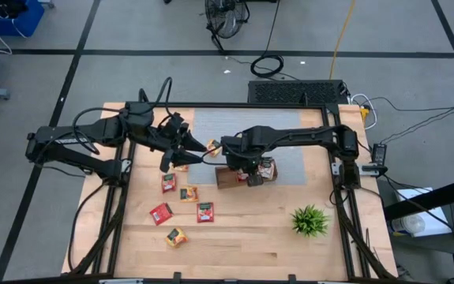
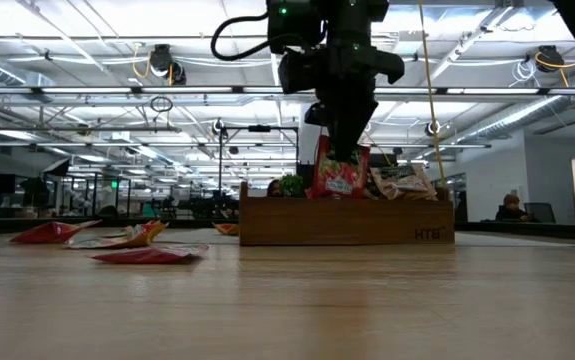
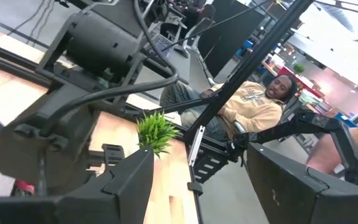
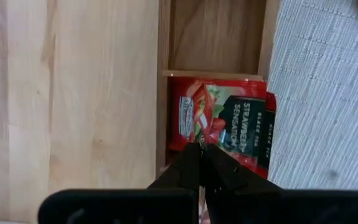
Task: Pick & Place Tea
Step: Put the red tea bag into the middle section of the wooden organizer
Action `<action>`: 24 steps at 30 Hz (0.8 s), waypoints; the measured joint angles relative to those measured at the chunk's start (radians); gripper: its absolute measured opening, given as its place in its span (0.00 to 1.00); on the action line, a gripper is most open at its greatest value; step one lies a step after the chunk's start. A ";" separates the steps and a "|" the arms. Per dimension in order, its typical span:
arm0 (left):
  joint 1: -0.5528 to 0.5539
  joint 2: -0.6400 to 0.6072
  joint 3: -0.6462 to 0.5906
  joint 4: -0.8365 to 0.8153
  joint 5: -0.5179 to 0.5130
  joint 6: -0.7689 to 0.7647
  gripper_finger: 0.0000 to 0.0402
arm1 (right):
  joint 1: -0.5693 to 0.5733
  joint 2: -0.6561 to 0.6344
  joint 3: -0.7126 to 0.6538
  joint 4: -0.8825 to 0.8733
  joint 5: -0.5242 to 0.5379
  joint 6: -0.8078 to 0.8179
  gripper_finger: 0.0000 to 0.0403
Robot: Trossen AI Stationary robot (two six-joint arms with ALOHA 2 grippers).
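The right pincer (image 4: 202, 149) pinches a red strawberry tea sachet (image 4: 219, 124) upright over the wooden tray (image 2: 347, 222), ready for release into a compartment. The left pincer (image 1: 185, 150) waits spread, left of the tray.

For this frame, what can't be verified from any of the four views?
- Tray contents, high view: the right gripper and its arm cover most compartments.
- Sachet count in the tray, low view: its front wall hides all but the tops.
- Red sachet in the right gripper, right wrist view: the fingers hide its lower edge.
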State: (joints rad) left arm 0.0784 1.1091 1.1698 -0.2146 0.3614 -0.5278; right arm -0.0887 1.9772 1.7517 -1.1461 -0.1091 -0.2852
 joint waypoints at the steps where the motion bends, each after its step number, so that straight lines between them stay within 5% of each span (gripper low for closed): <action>1: 0.000 0.000 0.000 0.000 0.003 -0.001 0.63 | -0.001 0.000 -0.005 0.002 0.000 -0.004 0.00; 24: 0.001 0.000 0.000 0.064 -0.015 0.009 0.61 | 0.005 0.013 -0.056 0.069 -0.025 -0.030 0.00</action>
State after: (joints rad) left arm 0.0792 1.1095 1.1698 -0.1511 0.3463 -0.5188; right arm -0.0834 1.9897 1.6958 -1.0770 -0.1338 -0.3153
